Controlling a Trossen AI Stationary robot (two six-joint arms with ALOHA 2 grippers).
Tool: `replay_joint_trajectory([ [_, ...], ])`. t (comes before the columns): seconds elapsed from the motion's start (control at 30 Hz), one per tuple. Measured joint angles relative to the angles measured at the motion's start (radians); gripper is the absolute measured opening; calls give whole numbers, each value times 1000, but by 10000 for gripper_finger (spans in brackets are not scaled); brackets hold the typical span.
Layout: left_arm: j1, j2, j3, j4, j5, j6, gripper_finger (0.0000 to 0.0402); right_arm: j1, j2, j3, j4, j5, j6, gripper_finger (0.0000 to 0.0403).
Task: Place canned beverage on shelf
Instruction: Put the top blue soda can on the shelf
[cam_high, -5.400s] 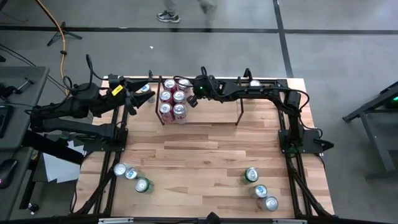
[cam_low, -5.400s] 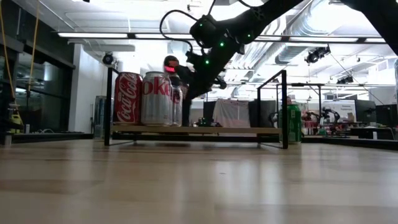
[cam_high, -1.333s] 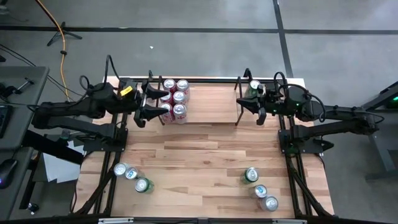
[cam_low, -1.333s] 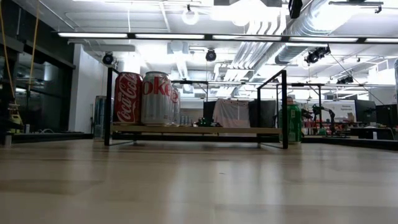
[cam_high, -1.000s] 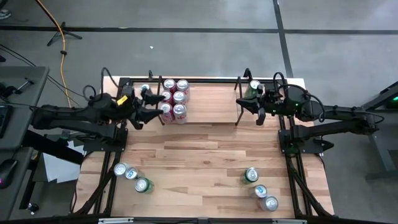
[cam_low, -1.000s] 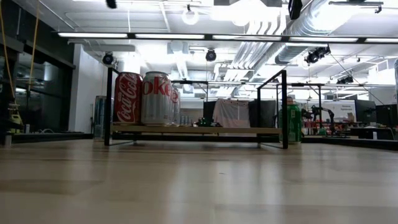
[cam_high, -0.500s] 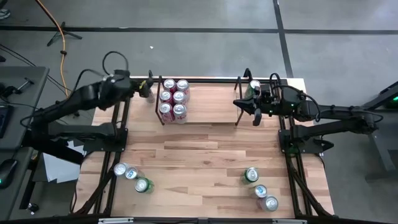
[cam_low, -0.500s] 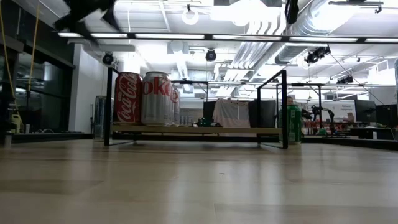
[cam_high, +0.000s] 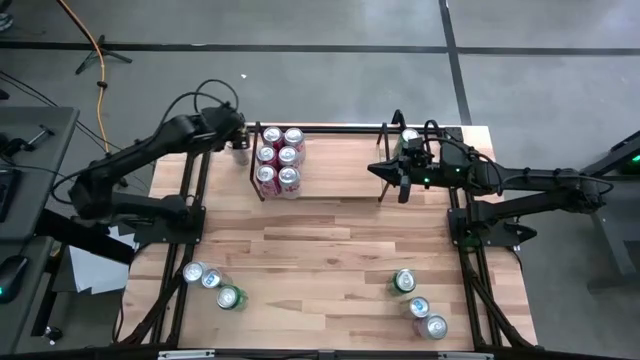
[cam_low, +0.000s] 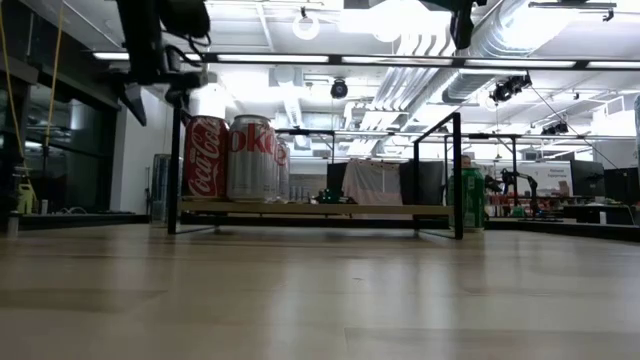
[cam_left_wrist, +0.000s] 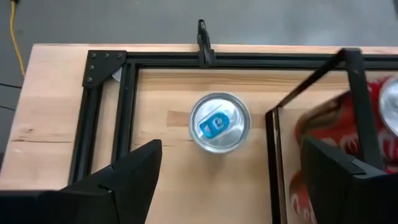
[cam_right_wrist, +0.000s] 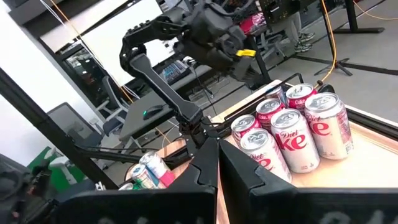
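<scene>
6 cans (cam_high: 279, 160) on shelf (cam_high: 330, 186) left end; 1 can (cam_left_wrist: 219, 122) on table (cam_high: 320, 260) beside shelf.

"Coca-Cola" on the red can (cam_low: 205, 157) — "Diet Coke" on the silver cans (cam_right_wrist: 290, 142).

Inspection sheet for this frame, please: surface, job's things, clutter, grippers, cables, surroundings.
Surface: wooden table, black frame edging.
Job's things: shelf holds six cans at its left end; blue-tabbed can stands outside it in the far left corner.
Clutter: loose cans near left and near right; green can beside the shelf's right end.
Grippers: left gripper open above the blue-tabbed can; right gripper shut, empty.
Cables: orange cord on floor.
Surroundings: lab with grey floor, desk at left.
</scene>
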Motion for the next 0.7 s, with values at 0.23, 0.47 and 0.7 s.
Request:
replay_joint_trajectory([
  [0.23, 50, 89, 0, 54, -13, 3, 296, 0, -1, 0, 0, 0, 0, 0],
  [0.47, 72, 169, -1, 68, -59, -42, 296, 0, -1, 0, 0, 0, -6, 0],
  [0.7, 72, 219, -2, 98, -21, -54, 296, 0, -1, 0, 0, 0, -14, 0],
])
